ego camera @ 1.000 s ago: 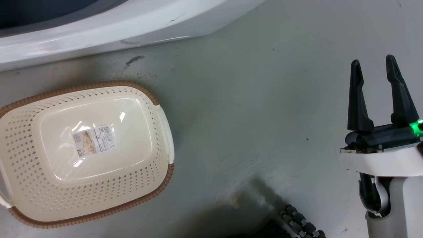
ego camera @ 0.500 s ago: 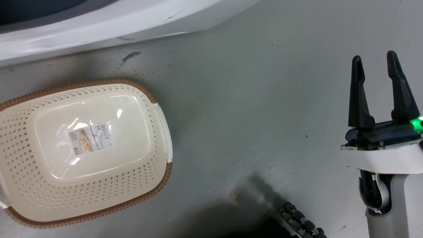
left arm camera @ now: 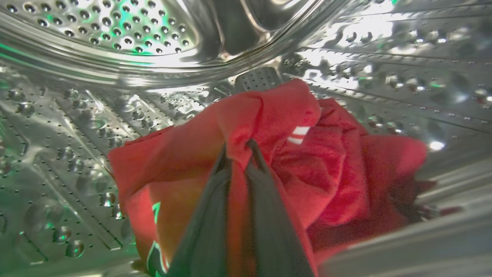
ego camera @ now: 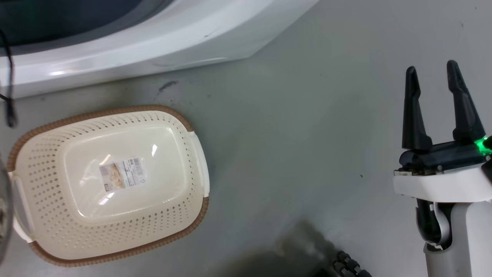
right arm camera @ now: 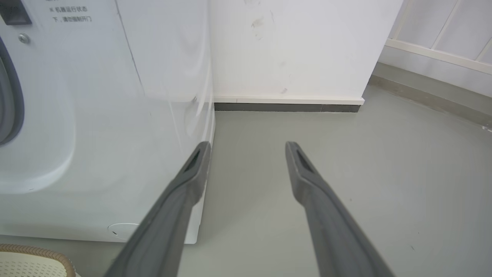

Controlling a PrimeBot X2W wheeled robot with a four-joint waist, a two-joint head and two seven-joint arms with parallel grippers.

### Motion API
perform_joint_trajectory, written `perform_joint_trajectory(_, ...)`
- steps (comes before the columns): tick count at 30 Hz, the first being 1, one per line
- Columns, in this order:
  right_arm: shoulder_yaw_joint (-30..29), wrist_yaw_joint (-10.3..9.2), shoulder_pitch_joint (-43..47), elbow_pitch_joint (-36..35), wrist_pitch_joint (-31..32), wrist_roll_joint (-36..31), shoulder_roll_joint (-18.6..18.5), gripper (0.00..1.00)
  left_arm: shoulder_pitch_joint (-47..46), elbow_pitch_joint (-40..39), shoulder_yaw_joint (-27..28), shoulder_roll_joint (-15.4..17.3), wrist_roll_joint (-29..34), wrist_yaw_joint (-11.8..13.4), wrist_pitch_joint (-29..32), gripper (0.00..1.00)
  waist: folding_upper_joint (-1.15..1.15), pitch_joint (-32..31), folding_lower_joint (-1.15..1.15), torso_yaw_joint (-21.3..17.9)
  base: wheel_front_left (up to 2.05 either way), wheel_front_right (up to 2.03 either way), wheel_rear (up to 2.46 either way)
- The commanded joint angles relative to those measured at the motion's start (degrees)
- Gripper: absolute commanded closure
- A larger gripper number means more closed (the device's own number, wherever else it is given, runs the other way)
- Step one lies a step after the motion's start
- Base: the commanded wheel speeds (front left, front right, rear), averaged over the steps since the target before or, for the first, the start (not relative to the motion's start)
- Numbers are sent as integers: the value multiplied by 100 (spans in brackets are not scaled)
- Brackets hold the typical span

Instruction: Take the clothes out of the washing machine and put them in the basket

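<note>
**While the left gripper pinches the soft red fabric clothes with white trim, the right gripper hangs open**

At the far left of my head view a thin dark cord dangles, and a grey blur I cannot identify lies beside one handle of the cream perforated plastic basket with the brown woven-look rim. The basket sits on the grey floor, near the foot of the large white washing machine, whose upper part is cut off by the frame. A small label sticker lies on the basket's base; its print is too small for me to read.

Well to the right of the basket, the right gripper's two long dark fingers stand spread with nothing between them. A ribbed black wheel is clipped by the bottom edge.

Through the left wrist camera I see inside the perforated steel drum. The left gripper's fingers are pressed together on a raised fold of the clothes, and their tips show on either side of it. The heap lies against the drum wall. I cannot tell whether it is one garment or two, and the markings low on the left are cut off.
</note>
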Motion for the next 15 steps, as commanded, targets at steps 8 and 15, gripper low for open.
perform_joint_trajectory(8,46,-4,206,121,-12,-248,9,0,759,-1,-149,-345,-442,-5,-695,100,0,-728,0,304,0,0,0)
perform_joint_trajectory(15,22,-4,451,238,-12,-465,8,0,1485,-207,-425,-540,-888,-5,-1333,100,0,-1293,0,561,0,0,0)
